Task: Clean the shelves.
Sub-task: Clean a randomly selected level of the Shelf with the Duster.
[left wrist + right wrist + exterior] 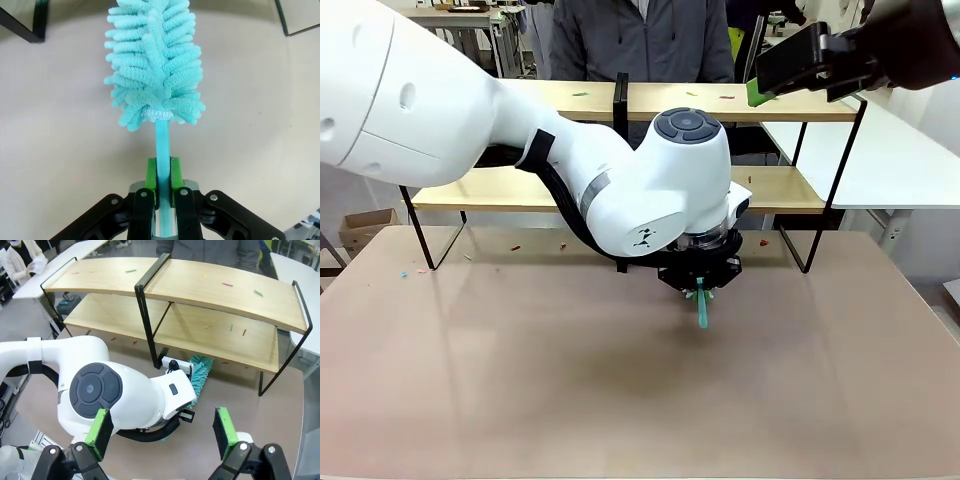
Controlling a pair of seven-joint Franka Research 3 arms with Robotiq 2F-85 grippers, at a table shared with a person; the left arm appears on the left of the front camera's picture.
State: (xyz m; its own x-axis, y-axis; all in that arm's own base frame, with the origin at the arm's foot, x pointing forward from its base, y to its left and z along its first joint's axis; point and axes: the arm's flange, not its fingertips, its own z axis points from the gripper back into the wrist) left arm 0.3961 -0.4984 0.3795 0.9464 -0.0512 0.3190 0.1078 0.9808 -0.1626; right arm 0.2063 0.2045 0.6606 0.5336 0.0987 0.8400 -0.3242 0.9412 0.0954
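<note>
The shelves (800, 104) stand across the far half of the table, two light-wood boards on a black frame (148, 320), with small coloured scraps (227, 284) on both boards. My left gripper (162, 171) is shut on the thin handle of a teal fluffy duster (152, 65). That gripper (700, 280) hangs low over the table in front of the shelves, right of the central upright, and the handle's end (702, 310) pokes out below it. The duster head (200, 377) lies near the lower board's front edge. My right gripper (162, 435) is open and empty, high at the right (782, 68) above the top board.
A person (640, 40) stands behind the shelves. A few scraps (515, 247) lie on the brown table (520, 380) near the shelf's feet. A white table (905, 150) is at the right, a cardboard box (365, 225) at the left on the floor.
</note>
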